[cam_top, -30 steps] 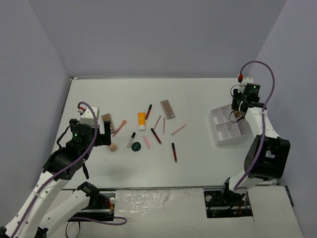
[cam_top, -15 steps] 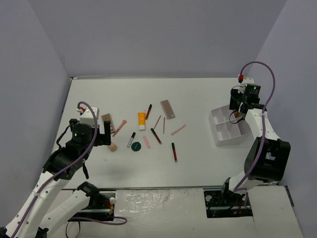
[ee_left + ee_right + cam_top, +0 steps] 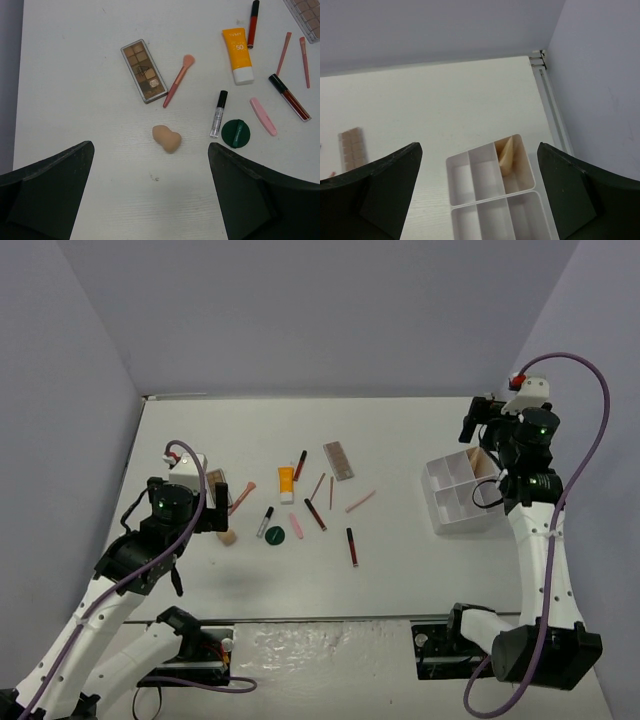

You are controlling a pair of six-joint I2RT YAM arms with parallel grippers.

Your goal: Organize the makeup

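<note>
Table (image 3: 400, 570) is mostly unchanged, with most of the makeup still scattered mid-table. The change is at the white tray (image 3: 480, 175). The right arm has lifted off it and the right gripper (image 3: 479, 147) has popped wide open with nothing in it. The left gripper (image 3: 150, 145) is wide open and empty too, hanging over the loose stuff. Left behind in the tray's far right corner compartment is a beige tube (image 3: 507, 155). I'd call that one item sorted, loads to go. The beige sponge (image 3: 166, 138) sits right under the left gripper, so that's probably next.
</note>
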